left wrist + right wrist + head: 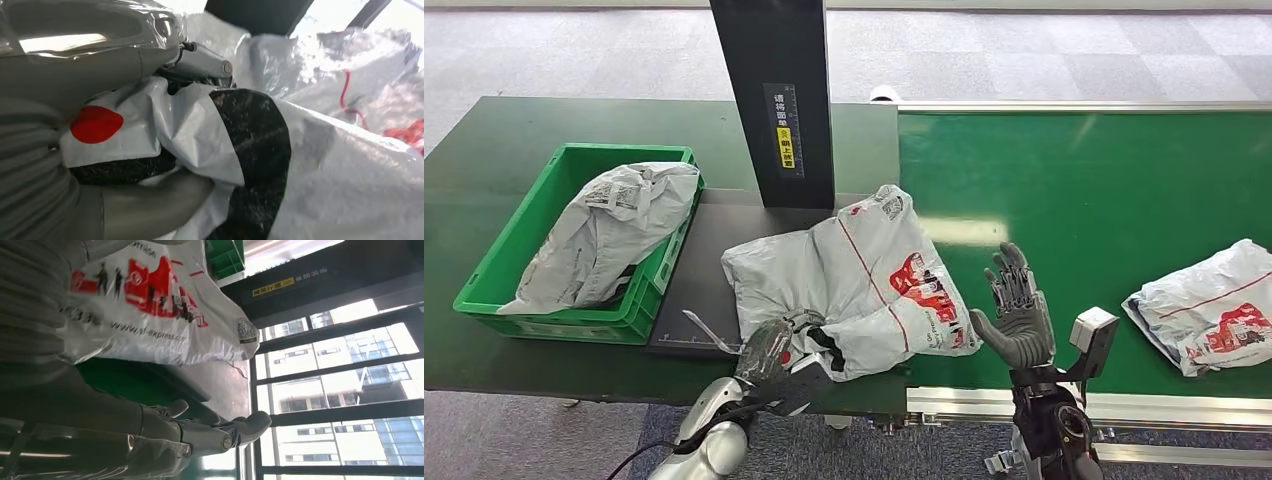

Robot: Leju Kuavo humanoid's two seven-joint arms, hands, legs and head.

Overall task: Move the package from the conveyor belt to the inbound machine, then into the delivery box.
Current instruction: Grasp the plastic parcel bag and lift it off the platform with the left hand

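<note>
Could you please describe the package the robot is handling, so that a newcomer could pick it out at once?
Start at the tall black post between the dark table and the green conveyor belt. On the black platform at its foot lies a white package with red print, its near edge gripped by the left hand. The others lie in the green crate and far right on the belt.

white poly mailer package (pixel 864 275), red print, crumpled, lying flat half on the dark inbound machine plate (pixel 709 260), half over the green conveyor belt (pixel 1084 180) left edge. near-edge corner gripped by left hand (pixel 774 350). green delivery box (pixel 534 250) at far left.
</note>
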